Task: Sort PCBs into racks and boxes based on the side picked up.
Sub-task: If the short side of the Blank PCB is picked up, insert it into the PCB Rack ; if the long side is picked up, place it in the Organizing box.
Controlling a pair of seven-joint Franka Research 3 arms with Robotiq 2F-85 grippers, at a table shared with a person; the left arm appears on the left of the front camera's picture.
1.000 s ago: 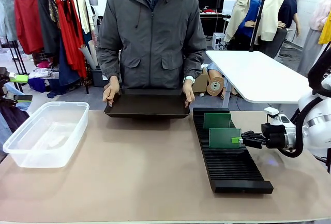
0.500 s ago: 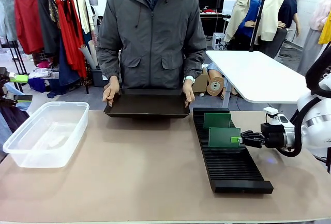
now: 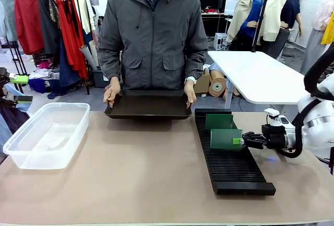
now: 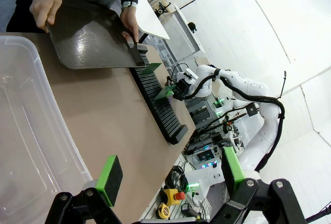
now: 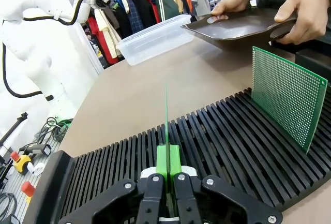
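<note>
The right claw (image 3: 243,141) is clamped on the edge of 1 green PCB (image 3: 226,139), holding it upright over the slots of the black rack (image 3: 229,169) on the table (image 3: 135,174). A 2nd PCB (image 3: 218,121) stands upright in the rack nearer the person, apart from the held one. The left claw (image 4: 168,175) hangs with its jaws spread, gripping nothing, above the clear box (image 3: 47,134). The person's 2 hands (image 3: 111,93) hold a dark tray (image 3: 148,107) at the far edge.
</note>
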